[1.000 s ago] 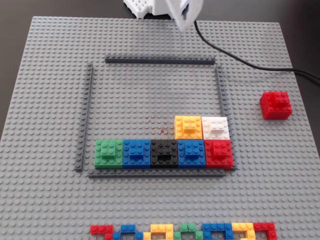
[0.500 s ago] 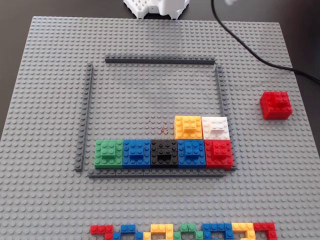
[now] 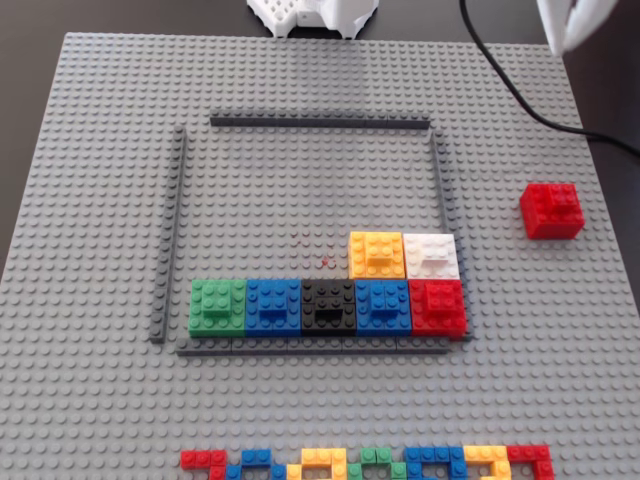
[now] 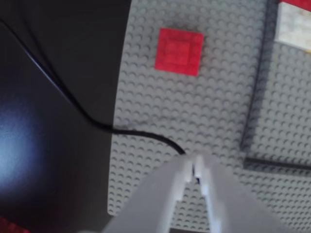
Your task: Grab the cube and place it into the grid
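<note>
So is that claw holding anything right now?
Gripper: shut, holding nothing; the cube sits apart on the baseplate.

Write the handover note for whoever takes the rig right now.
Gripper: shut, empty, above the baseplate's far right corner in the fixed view.
Cube: on the baseplate right of the grid, outside it, untouched.
Done: seven blocks already sit in the grid, five in the near row, two above at its right end.
Left: open, grab the cube, place it in the grid.
</note>
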